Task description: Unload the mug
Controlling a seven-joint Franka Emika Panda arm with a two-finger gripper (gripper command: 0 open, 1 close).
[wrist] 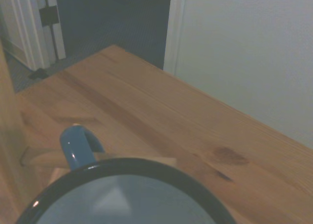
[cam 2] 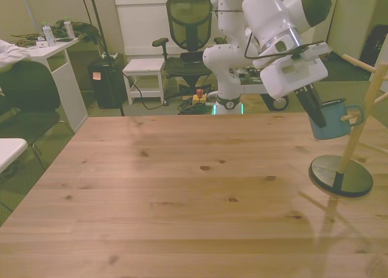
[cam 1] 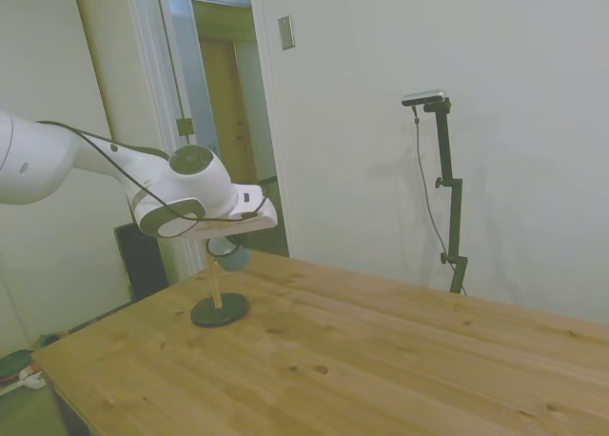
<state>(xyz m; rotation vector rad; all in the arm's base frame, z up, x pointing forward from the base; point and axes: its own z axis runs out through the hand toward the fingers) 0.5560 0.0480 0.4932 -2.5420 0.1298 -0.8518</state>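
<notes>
mug (cam 2: 330,121) | hangs on peg stand (cam 2: 348,150) | gripper (cam 2: 316,117) at its rim (grip unclear)

I see the mug (cam 2: 330,121) hanging by its handle on a peg of the stand (cam 2: 341,175), at the table's (cam 2: 182,199) edge on the front view's right; gripper (cam 2: 315,111) at its rim.

1. Mug (cam 2: 330,121): small, light-blue, enamel-style, with a dark rim and a pale inside.
2. Pose: tilted, hanging by its handle (wrist: 78,146) on a wooden peg (cam 2: 347,116) of the peg stand (cam 2: 357,129), clear of the counter (cam 2: 182,193).
3. Location: near the front view's right edge, above the stand's dark round base (cam 2: 341,175); in the side view only a part of the mug (cam 1: 234,255) shows below the arm.
4. Wrist view: the rim (wrist: 146,166) and blue handle loop fill the near field.
</notes>
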